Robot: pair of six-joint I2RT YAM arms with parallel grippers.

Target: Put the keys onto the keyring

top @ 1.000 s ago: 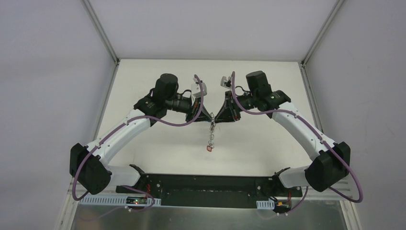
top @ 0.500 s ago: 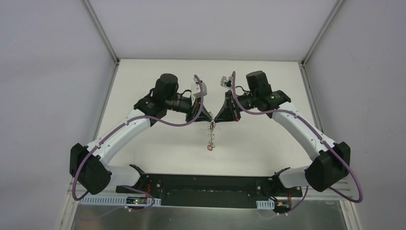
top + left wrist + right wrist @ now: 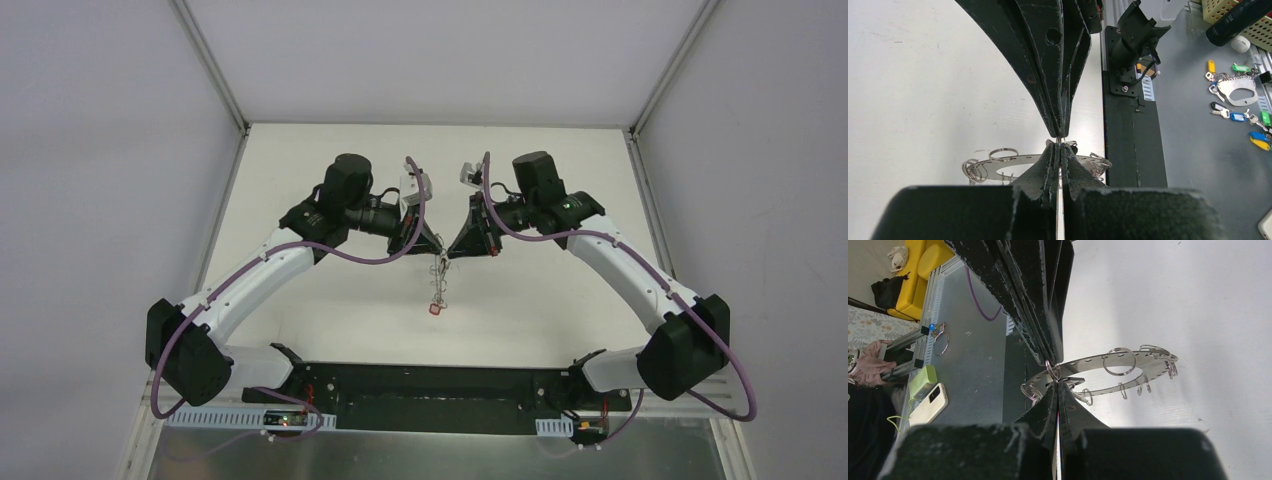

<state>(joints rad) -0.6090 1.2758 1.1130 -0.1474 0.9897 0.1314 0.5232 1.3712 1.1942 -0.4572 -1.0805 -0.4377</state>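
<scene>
Centrally over the counter (image 3: 560, 300), the left hand (image 3: 437, 250) and the right hand (image 3: 450, 252) meet tip to tip. Each is pinched fully closed at the rim of the keyring (image 3: 1088, 361), right where one small wire loop (image 3: 1053, 371) sits. From that pinch the keyring hangs edge-on toward 6 o'clock in the overhead view, clear of the counter, with a red-headed key (image 3: 436, 309) dangling at its lowest end. Both wrist views show the flat grey ring spreading beyond the tips, with more loops strung round its edge.
</scene>
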